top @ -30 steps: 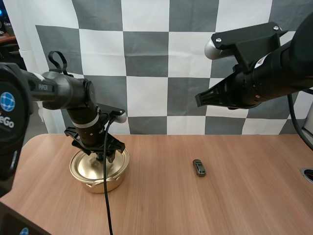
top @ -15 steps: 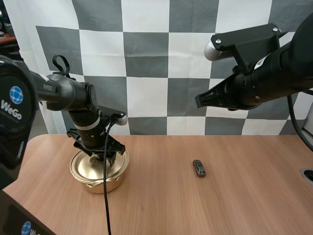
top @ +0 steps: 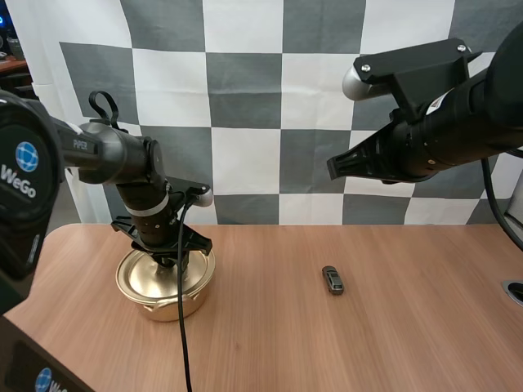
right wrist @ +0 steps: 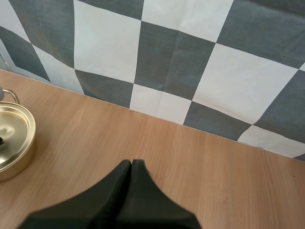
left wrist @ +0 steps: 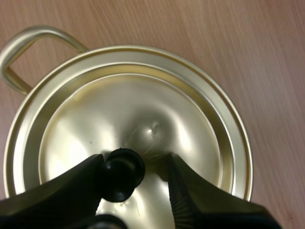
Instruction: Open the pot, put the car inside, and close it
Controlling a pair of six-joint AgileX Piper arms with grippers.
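Nearest the camera, the left arm's [top: 106, 155] big housing reads "WeGo" beside a blue globe mark; the link beyond it reads "PiPER". No other writing is legible.

Left claw [left wrist: 136, 162] is down on the pot [top: 166, 282], fingers spread. The black knob [left wrist: 123, 172] of the lid [left wrist: 143, 109] stands between them, touching one finger and leaving a gap to the other. Not pinched yet. The lid is seated and the pot's loop handle shows beyond the rim. Judgement: the grasp is off-centre, and closing should draw the knob to the middle before the lift.

Car [top: 333, 279] lies on the bare desk [top: 392, 327], well apart from the pot and toward the right arm's side. Its long axis runs roughly away from the camera.

The right claw [right wrist: 131, 164] is held high over the desk, fingers pressed together on nothing. Judgement: the right arm is the nearer one to the car.
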